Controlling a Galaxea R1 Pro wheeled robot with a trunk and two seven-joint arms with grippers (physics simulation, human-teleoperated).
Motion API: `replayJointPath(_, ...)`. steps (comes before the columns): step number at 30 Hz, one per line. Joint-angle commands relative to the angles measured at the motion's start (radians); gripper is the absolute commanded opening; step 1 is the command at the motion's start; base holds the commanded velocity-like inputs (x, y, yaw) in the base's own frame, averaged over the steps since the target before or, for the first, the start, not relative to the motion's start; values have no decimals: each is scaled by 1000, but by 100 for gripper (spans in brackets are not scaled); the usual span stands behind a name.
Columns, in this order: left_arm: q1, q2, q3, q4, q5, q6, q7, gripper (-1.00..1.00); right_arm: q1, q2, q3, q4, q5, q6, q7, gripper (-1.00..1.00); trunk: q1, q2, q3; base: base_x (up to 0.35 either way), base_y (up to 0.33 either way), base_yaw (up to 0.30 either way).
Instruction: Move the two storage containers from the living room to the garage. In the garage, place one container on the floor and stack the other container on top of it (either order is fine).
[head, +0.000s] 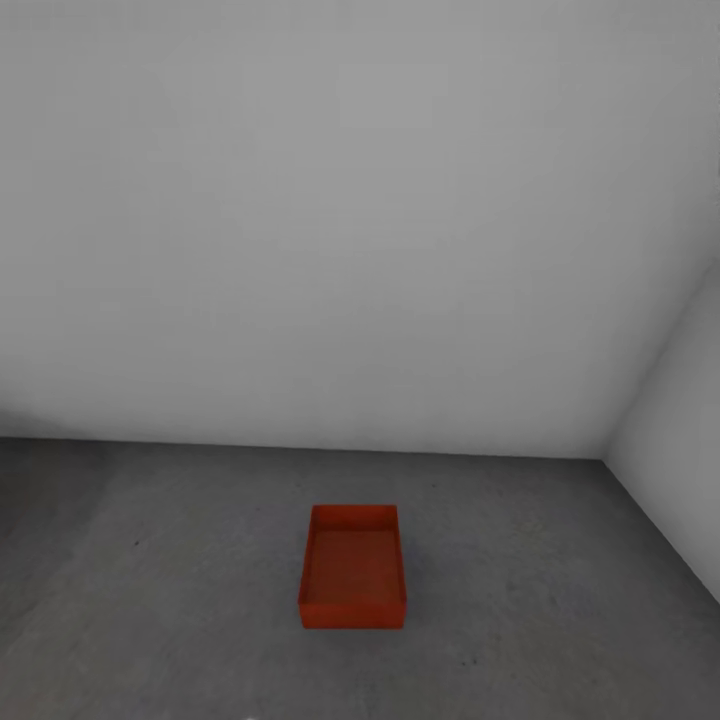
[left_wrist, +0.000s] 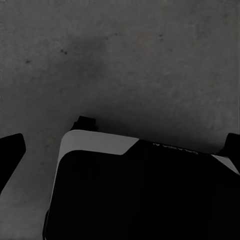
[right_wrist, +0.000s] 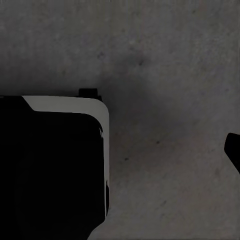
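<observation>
Your left claw (left_wrist: 120, 155) stands wide apart in the left wrist view. You can count two dark fingertips (left_wrist: 11, 155), one at each edge of that picture, with nothing between them and nothing touching them. It holds nothing. Beyond the tips lies the dark grey mottled floor (left_wrist: 125, 60), and over it sits the robot's base (left_wrist: 140, 195), a black body with a pale rim along its upper edge and one small black block (left_wrist: 85, 122) poking out just past that rim.

From the head camera you see one storage container (head: 352, 568), and only one. It is orange-red, rectangular and without a lid, its inside bare. It sits flat and upright on the concrete floor (head: 150, 560) of the garage, midway across the view and low in it. It is apart from the plain white-grey back wall (head: 330, 220). Two walls can be counted: that back wall, and a side wall (head: 680, 440) that meets it in a corner at the far right. The container is well clear of that corner.

Your right claw (right_wrist: 120, 152) gives you less. One dark fingertip (right_wrist: 234, 150) shows at the edge of the right wrist view, over bare floor (right_wrist: 165, 60) and touching nothing. The other side of that picture is taken by the black base (right_wrist: 50, 175), so you cannot tell how far this claw is spread.
</observation>
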Motion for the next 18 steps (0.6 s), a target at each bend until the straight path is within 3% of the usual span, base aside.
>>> replayJointPath(1,-1,0,5,0,3,3,3,100,-2,0,8,3,-10,-6,-1,100,1,-2,0,0,0,0)
replayJointPath(18,3,-5,5,0,-2,3,3,100,-2,0,8,3,-11,-4,0,100,1,-2,27,0,0,0)
